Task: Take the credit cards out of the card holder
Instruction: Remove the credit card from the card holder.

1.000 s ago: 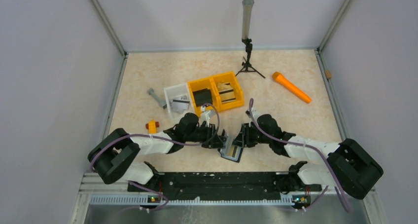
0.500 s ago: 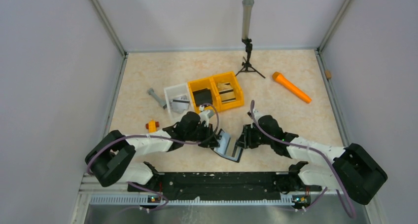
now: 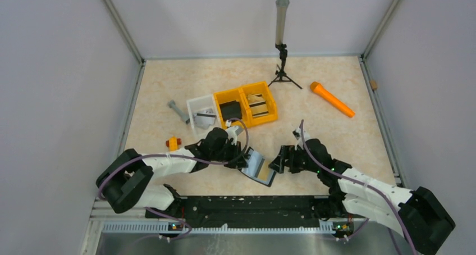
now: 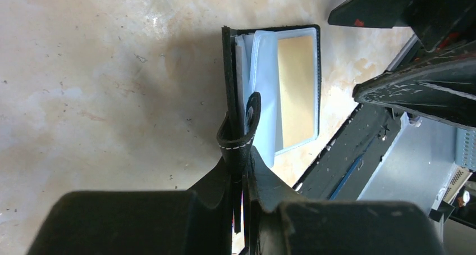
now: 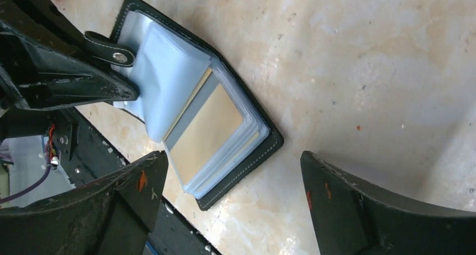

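– Two changes overhead. The right gripper (image 3: 277, 162) has let go and drawn back toward the right. Its jaws stand wide with nothing in them. The card holder (image 3: 257, 167), worked between both grippers a second ago, now lies opened out on the table (image 3: 337, 131), close to the near edge and about midway along it.
– And the left gripper (image 3: 246, 160)?
– Clenched on the holder's left cover. My reading is that the holder is pinned open so a card can be drawn next. None is being drawn from it at this moment.
– Containers?
– Behind the holder is a white bin (image 3: 201, 98) with silvery-grey cards (image 3: 205, 119) in it. It touches a yellow double bin (image 3: 242, 90), which has a black square item (image 3: 229, 109) in its left compartment and a striped card (image 3: 257, 104) in its right.
– Left wrist view.
– Fingers are closed on the cover edge beside the closing strap (image 4: 247, 117). Pale sleeves (image 4: 264, 58) fan out, and a gold-toned card (image 4: 297, 81) sits in the outermost one.
– Right wrist view.
– Both fingers are apart, flanking the holder without touching it. The same card shows behind clear plastic, with a grey stripe along one side. I cannot tell whether the other sleeves are filled.
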Available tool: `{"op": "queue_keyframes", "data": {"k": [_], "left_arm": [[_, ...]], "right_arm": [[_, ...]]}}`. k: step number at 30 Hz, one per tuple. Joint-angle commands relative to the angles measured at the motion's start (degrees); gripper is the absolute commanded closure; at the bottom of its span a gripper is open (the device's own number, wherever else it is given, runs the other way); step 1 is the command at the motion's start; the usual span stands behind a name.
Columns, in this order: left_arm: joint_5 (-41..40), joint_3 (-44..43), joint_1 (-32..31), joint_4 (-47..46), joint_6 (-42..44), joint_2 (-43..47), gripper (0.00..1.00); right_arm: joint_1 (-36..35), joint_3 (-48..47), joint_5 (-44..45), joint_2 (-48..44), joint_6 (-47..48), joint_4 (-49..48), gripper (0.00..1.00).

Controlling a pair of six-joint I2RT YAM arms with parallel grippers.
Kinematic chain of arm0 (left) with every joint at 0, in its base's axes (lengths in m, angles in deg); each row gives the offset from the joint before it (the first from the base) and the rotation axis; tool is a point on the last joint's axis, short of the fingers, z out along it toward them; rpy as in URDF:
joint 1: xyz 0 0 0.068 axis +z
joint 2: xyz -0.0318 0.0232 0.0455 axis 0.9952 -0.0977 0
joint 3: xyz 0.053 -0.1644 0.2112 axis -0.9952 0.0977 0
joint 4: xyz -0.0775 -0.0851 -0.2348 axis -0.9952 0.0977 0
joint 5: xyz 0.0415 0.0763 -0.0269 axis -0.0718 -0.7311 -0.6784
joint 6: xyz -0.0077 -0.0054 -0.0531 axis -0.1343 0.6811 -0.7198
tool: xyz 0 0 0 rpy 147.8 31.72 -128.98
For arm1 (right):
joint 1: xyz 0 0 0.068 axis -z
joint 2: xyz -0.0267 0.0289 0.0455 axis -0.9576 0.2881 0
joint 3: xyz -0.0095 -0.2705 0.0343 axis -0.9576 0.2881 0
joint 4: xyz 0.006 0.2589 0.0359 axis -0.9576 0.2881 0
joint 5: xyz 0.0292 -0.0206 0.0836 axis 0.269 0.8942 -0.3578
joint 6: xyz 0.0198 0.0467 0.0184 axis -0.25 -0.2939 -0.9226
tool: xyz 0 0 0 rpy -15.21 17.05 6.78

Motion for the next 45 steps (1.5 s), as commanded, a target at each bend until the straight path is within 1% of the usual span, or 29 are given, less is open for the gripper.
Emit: {"op": "queue_keyframes", "data": {"k": [1, 5, 6, 8, 10, 15, 18, 21, 25, 30, 32, 36, 43, 45], "left_arm": [[0.64, 1.33, 0.11, -3.90, -1.40, 3.36, 1.00], [2.12, 3.43, 0.16, -9.70, -6.18, 5.88, 1.00], [2.79, 4.14, 0.18, -11.75, -7.72, 6.90, 1.00], [3.66, 5.58, 0.35, -16.04, -10.83, 8.06, 1.00], [4.54, 6.86, 0.72, -19.84, -13.68, 9.03, 1.00], [6.73, 9.73, 1.99, -28.63, -19.57, 12.35, 1.00], [5.98, 11.88, 2.52, -33.10, -23.00, 15.43, 1.00], [4.79, 14.44, 3.24, -37.79, -26.30, 18.91, 1.00], [3.38, 15.58, 3.88, -38.87, -28.69, 23.46, 1.00], [3.02, 14.37, 3.93, -38.19, -29.87, 26.05, 1.00], [2.90, 13.72, 3.96, -38.55, -30.43, 26.23, 1.00], [2.69, 12.77, 4.03, -42.42, -32.41, 25.52, 1.00], [4.17, 7.96, 3.97, -43.46, -34.30, 23.82, 1.00], [4.42, 7.25, 3.99, -43.30, -34.49, 23.71, 1.00]], "right_arm": [[-0.25, 2.42, 0.59, -3.63, -5.65, -0.78, 0.06], [-0.24, 2.86, 3.42, -6.00, -11.11, 1.52, 0.04], [-0.24, 2.94, 3.32, -6.55, -11.11, 1.72, 0.04], [-0.25, 3.88, 1.87, -7.25, -9.61, -0.62, 0.04], [-0.18, 4.63, 1.42, -7.56, -10.78, -2.44, 0.03], [0.15, 8.60, -3.30, -7.40, -16.57, -13.60, 0.05], [0.28, 10.63, -4.72, -7.17, -18.86, -19.58, 0.05], [0.27, 11.53, -5.76, -7.44, -19.97, -23.41, 0.05], [0.28, 11.79, -7.54, -8.71, -22.67, -28.54, 0.07], [0.19, 12.14, -8.06, -9.78, -27.67, -34.94, 0.07], [0.04, 12.14, -7.48, -9.25, -30.53, -37.79, 0.08], [-0.01, 12.14, -6.16, -7.12, -35.39, -42.30, 0.07], [-0.03, 11.69, -7.06, -0.67, -38.39, -51.74, 0.06], [-0.02, 11.54, -6.49, 0.04, -38.70, -52.83, 0.06]]}}
